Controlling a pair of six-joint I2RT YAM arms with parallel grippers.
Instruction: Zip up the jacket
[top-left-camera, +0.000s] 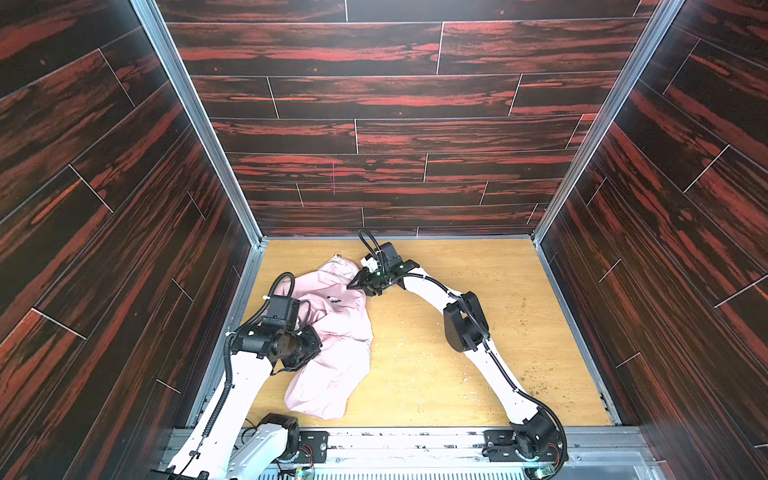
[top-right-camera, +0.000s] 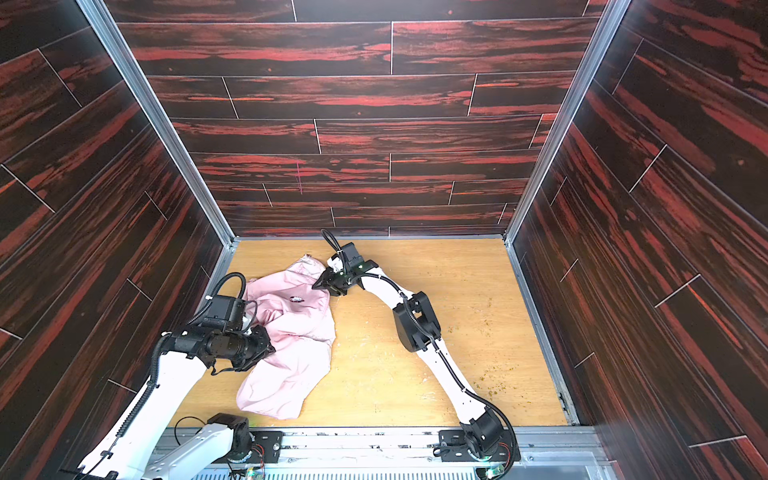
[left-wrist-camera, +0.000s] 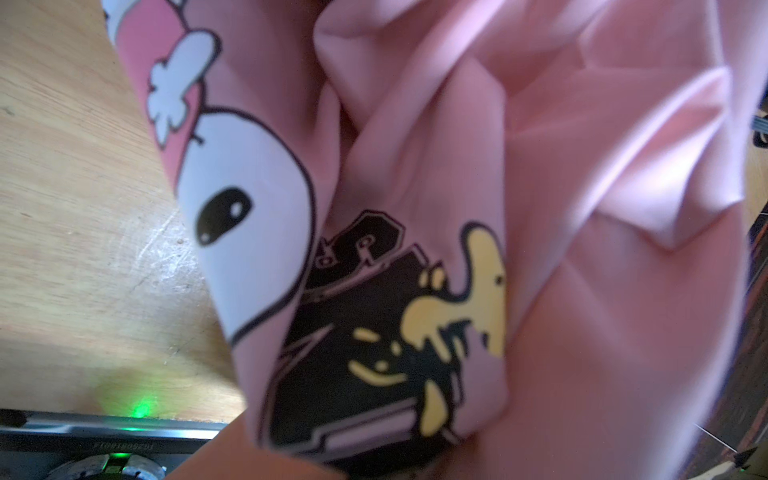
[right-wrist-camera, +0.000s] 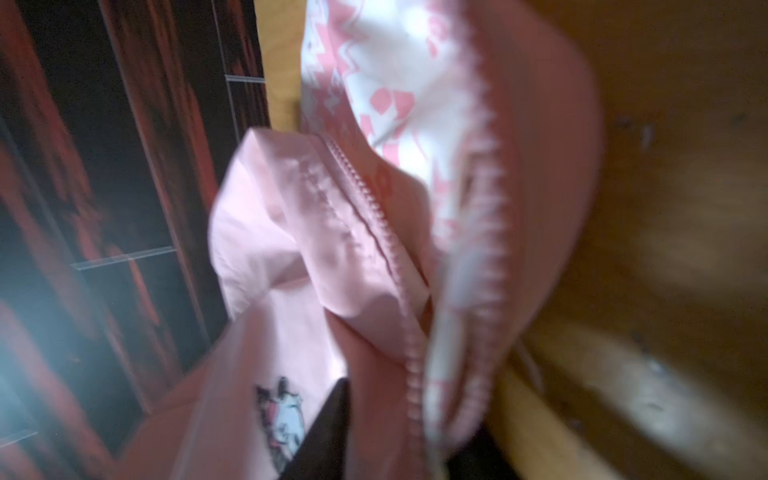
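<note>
Could not read chest logo (top-left-camera: 333, 298) (top-right-camera: 296, 298) in both top views: too small. Found zipper teeth (right-wrist-camera: 376, 216) motion-blurred, jacket (left-wrist-camera: 602, 291) cropped by wrist-view edges.

Both top views are bright and sharp, walls bowing at the edges; wrist views blur the jacket (right-wrist-camera: 291, 232), with shadows at lower right.
</note>
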